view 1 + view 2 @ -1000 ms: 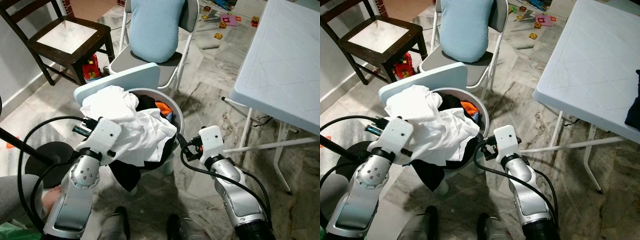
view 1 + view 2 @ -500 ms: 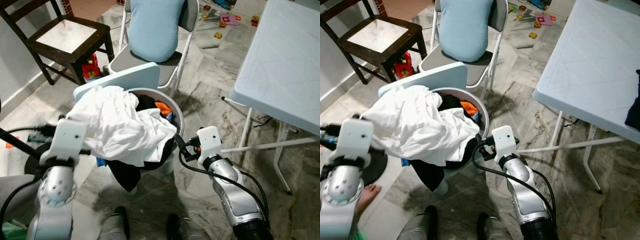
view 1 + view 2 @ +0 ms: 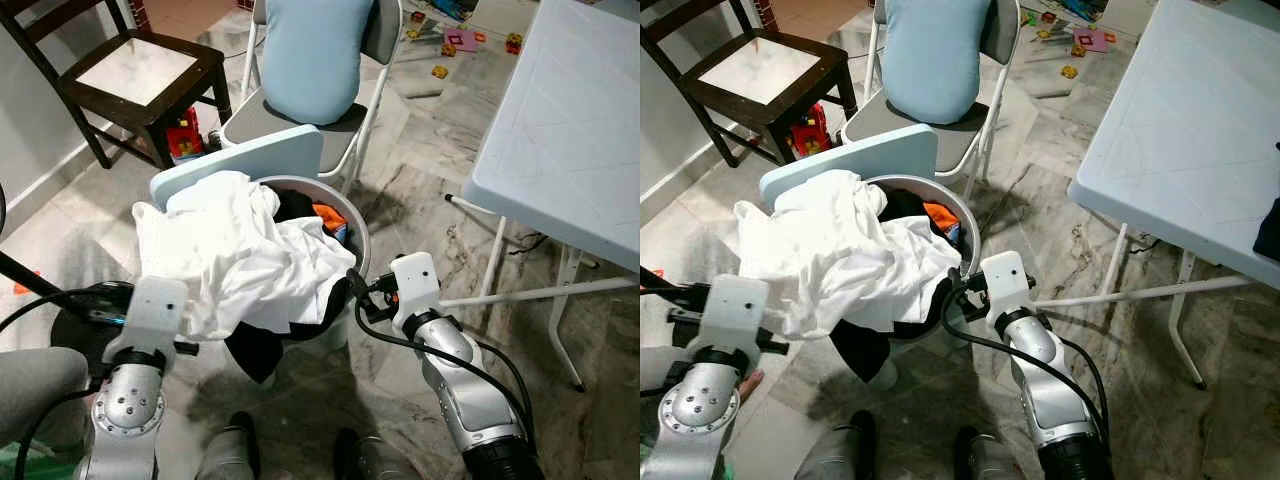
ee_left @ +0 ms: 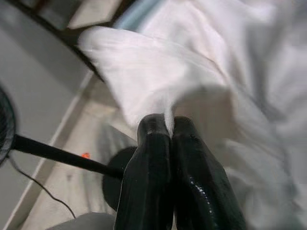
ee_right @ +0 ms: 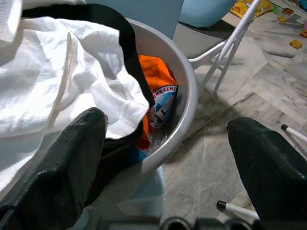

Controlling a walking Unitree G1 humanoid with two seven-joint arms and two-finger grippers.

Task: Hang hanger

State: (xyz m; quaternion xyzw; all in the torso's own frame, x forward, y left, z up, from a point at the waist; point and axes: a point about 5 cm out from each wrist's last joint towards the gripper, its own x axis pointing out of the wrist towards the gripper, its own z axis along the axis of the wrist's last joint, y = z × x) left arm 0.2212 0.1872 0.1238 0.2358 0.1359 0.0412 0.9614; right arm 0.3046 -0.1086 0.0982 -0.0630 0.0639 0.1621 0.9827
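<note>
- The white folding table is standing well off on the robot's right, its legs splayed on the marble floor, leaving open ground around the laundry.
- A folding chair with a pale blue cushion propped against its back is sitting just behind the basket, and a dark wooden chair is standing further left by the wall.
- The grey laundry basket is sitting right in front of the robot, its pale blue lid tipped up behind it, presumably so the clothes can be reached.
- The white garment is spilling over the near rim, one corner drawn out toward the left, because the left gripper is pinching it; a black garment is hanging below and an orange one is lying deep inside.
- The left arm is bending at the elbow, wrist raised beside the basket, its fingers clenched together on that white fold.
- The right gripper is hovering just beside the basket rim, forearm angled up and inward, fingers spread wide and holding nothing.
- No hanger is showing itself anywhere, so I'm judging the shirt is being pulled free first.
</note>
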